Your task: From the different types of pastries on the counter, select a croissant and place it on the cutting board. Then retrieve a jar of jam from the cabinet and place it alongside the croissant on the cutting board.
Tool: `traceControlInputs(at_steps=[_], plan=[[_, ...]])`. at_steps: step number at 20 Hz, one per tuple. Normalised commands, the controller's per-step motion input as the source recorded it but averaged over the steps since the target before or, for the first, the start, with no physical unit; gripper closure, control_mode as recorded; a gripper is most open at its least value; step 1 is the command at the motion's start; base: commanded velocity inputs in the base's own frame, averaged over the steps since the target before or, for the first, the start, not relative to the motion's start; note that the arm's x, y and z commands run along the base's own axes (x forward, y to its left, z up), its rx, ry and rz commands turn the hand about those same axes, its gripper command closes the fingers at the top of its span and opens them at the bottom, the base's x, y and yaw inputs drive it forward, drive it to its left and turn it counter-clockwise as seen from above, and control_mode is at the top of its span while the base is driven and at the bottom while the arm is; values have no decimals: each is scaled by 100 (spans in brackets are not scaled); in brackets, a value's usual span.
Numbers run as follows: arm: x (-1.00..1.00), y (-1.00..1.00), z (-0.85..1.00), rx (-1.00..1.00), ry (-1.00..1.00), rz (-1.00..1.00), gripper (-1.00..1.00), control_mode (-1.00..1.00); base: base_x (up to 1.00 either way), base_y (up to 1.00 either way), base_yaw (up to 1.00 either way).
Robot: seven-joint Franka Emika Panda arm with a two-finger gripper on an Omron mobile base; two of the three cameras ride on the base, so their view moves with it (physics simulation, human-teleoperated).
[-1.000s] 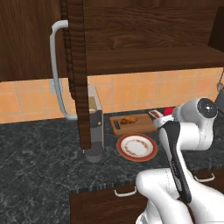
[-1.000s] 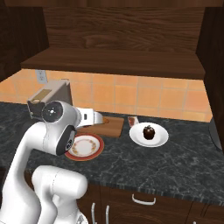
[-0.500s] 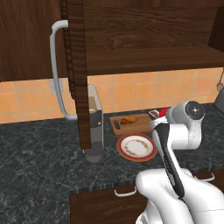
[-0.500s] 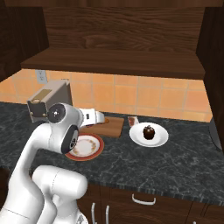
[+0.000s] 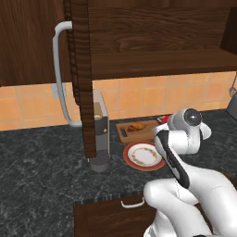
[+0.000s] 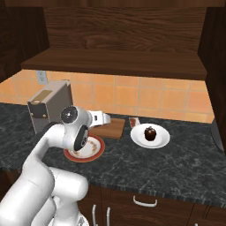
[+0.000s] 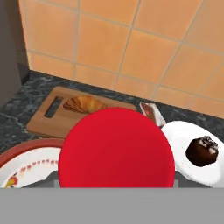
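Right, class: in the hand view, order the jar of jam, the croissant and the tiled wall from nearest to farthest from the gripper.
1. Jar of jam: in the grip, lower centre.
2. Croissant: beyond it, upper left, on the cutting board.
3. Tiled wall: behind the board, across the top.

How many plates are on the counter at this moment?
2. The red-rimmed plate sits in front of the cutting board; the plain white plate with a dark pastry lies to the board's right. The arm may hide others.
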Motion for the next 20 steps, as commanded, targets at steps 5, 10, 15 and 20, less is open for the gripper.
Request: traceControlInputs(at_steps=[5, 10, 15, 20], plan=[[26, 0, 1, 7, 47, 2, 100, -100, 0, 0, 0], [37, -4, -9, 0, 4, 0, 100, -100, 0, 0, 0], [100, -15, -41, 0, -1, 0, 100, -100, 0, 0, 0], [26, 0, 0, 0, 1, 0, 100, -100, 0, 0, 0]])
